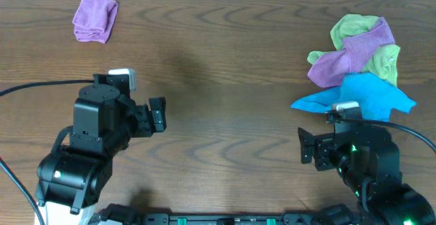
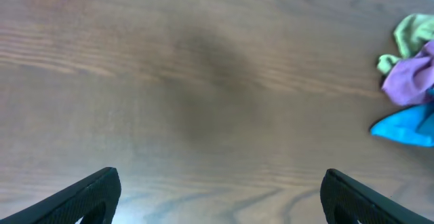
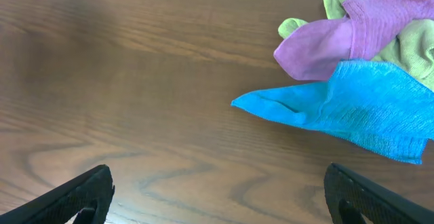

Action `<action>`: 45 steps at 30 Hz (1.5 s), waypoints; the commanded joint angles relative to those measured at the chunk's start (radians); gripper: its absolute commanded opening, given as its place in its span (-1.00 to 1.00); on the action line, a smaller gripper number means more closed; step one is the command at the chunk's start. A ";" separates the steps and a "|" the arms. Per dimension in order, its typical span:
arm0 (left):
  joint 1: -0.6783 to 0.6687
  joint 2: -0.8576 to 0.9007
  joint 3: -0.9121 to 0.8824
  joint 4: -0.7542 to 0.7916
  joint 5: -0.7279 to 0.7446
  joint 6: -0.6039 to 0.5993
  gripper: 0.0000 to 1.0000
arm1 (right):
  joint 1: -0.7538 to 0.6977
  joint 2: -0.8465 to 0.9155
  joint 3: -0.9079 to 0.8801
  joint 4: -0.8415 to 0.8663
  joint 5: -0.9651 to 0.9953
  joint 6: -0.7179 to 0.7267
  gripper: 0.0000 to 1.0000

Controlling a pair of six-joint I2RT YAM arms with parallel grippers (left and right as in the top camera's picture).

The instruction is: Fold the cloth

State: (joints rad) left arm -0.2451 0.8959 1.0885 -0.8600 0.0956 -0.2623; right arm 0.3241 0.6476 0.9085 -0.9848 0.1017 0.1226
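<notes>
A heap of unfolded cloths lies at the right of the table: a blue cloth [image 1: 364, 95] in front, a purple cloth [image 1: 354, 51] and a green cloth [image 1: 385, 60] behind it. The blue cloth also shows in the right wrist view [image 3: 352, 105] and in the left wrist view [image 2: 407, 125]. A folded purple cloth [image 1: 95, 19] lies at the far left. My left gripper [image 1: 158, 114] is open and empty over bare table at the left. My right gripper [image 1: 304, 146] is open and empty, in front of and left of the blue cloth.
The brown wooden table [image 1: 225, 75] spans the view. Black cables run off the left and right sides near the arm bases.
</notes>
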 commanded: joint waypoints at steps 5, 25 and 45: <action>0.010 -0.042 0.013 0.056 -0.077 0.063 0.91 | 0.004 0.001 0.007 -0.003 0.002 0.011 0.98; 0.182 -0.693 -0.571 0.321 -0.079 0.143 0.91 | 0.004 0.001 0.007 -0.003 0.002 0.011 0.99; 0.193 -0.826 -0.922 0.433 -0.109 0.127 0.91 | 0.004 0.001 0.007 -0.003 0.003 0.011 0.99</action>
State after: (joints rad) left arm -0.0597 0.0837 0.1894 -0.4412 0.0128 -0.1307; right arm 0.3241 0.6476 0.9085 -0.9871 0.1020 0.1226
